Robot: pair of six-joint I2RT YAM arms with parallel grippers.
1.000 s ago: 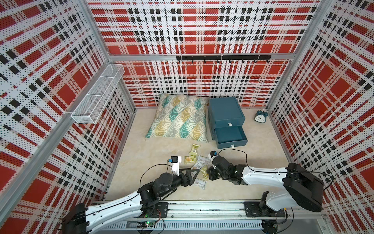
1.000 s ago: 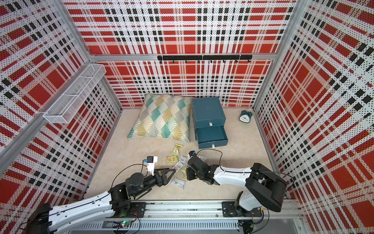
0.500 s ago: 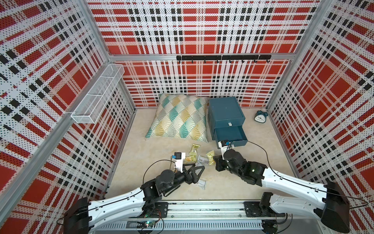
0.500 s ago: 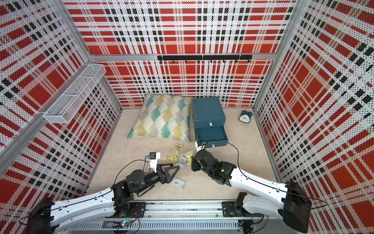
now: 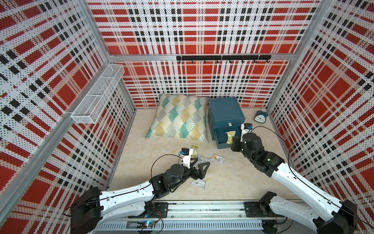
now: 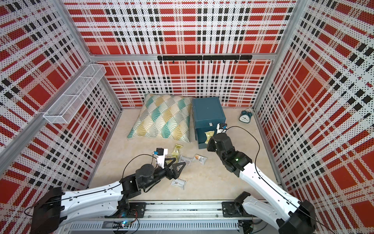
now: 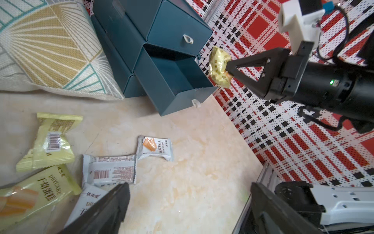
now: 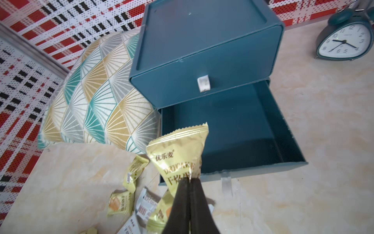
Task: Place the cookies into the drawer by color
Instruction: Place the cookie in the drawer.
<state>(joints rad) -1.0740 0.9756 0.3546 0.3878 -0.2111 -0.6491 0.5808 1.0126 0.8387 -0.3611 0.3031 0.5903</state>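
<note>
our right end effector (image 8: 189, 180) pinches a yellow cookie (image 8: 178, 150) by its end near the rim of the open drawer (image 8: 253, 169); if we release early, it may miss. left end effector (image 7: 188, 192) gapes empty.

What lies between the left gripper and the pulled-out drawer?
A white packet with a biscuit picture and a white packet showing its barcode, beyond the left gripper; then bare floor up to the open drawer. The left wrist view shows this.

Beige floor (image 5: 232, 182): cookies (image 5: 199, 183), drawer (image 5: 224, 113), cushion (image 5: 180, 117), clock (image 5: 260, 118)
</note>
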